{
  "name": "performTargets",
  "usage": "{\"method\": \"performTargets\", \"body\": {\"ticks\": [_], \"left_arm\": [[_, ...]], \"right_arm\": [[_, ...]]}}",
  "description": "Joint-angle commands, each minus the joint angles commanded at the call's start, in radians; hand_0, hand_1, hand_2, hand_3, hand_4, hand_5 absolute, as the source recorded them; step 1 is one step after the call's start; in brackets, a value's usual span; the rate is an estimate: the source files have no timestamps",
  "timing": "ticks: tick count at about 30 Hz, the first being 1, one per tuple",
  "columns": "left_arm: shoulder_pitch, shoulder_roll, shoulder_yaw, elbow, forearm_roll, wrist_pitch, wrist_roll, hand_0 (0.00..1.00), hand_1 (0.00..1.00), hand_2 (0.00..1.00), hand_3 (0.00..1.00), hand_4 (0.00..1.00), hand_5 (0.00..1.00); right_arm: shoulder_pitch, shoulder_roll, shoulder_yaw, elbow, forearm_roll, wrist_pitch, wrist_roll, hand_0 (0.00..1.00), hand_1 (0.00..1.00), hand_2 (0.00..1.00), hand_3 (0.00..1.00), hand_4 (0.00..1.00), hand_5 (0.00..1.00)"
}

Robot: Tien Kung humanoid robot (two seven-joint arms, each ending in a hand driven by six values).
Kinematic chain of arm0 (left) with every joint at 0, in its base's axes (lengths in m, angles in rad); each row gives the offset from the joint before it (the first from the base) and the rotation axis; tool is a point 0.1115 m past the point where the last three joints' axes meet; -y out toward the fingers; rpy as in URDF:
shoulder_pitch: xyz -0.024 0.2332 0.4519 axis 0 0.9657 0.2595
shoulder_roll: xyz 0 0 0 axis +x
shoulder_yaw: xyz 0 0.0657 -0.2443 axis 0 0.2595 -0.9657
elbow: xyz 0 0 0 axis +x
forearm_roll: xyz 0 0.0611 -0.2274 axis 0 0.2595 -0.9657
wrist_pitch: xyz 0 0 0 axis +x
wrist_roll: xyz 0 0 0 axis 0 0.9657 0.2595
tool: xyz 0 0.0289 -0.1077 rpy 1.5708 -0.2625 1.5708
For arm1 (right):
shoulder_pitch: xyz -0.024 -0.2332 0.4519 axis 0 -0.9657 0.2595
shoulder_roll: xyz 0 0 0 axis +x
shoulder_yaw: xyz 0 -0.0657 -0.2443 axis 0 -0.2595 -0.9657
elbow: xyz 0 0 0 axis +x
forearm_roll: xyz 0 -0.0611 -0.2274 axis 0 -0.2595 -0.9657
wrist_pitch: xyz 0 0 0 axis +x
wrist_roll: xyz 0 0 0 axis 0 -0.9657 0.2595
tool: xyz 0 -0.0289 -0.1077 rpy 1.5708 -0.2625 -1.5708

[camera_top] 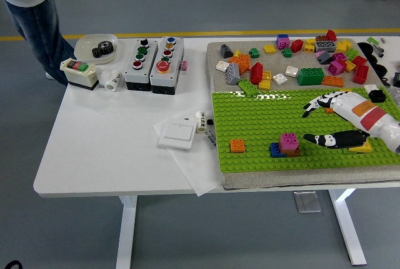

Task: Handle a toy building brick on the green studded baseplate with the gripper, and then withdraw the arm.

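Magenta brick on baseplate, unlabelled

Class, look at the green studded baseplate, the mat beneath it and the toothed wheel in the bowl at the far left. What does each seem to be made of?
Green baseplate: likely moulded plastic, since it is evenly coloured and glints at its far edge.
Mat: looks like woven fabric or felt, beige-grey, matte and speckled.
Toothed wheel: dark, possibly metal or black plastic; too small to tell.

brick stack on baseplate, hand right of it, loose bricks behind.
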Motion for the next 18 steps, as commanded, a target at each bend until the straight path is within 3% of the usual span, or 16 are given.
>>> {"method": "performTargets", "body": {"ticks": [5,8,15,16,18], "left_arm": [[0.002,-0.001,-0.002,0.000,0.004,0.001,-0.001,0.733,0.742,0.734,0.597,0.661,0.599],[0.003,-0.002,-0.004,0.000,0.009,0.002,-0.001,0.733,0.742,0.734,0.597,0.661,0.599],[0.005,-0.003,-0.008,0.001,0.015,0.004,-0.001,0.734,0.743,0.730,0.598,0.661,0.598],[0.005,-0.003,-0.009,0.002,0.016,0.004,-0.001,0.735,0.744,0.729,0.597,0.661,0.598],[0.005,-0.003,-0.010,0.002,0.018,0.005,-0.001,0.735,0.744,0.729,0.597,0.661,0.598]], "right_arm": [[-0.025,0.026,0.065,-0.008,0.079,0.055,-0.030,0.735,0.679,0.710,0.620,0.860,0.715],[-0.036,0.046,0.108,-0.014,0.188,0.121,-0.073,0.735,0.679,0.710,0.620,0.860,0.715],[-0.044,0.062,0.150,-0.034,0.451,0.225,-0.193,0.739,0.690,0.722,0.640,0.863,0.711],[-0.045,0.062,0.157,-0.038,0.490,0.237,-0.210,0.749,0.729,0.761,0.712,0.883,0.691],[-0.045,0.064,0.173,-0.047,0.570,0.258,-0.240,0.749,0.729,0.761,0.712,0.883,0.691]]}}
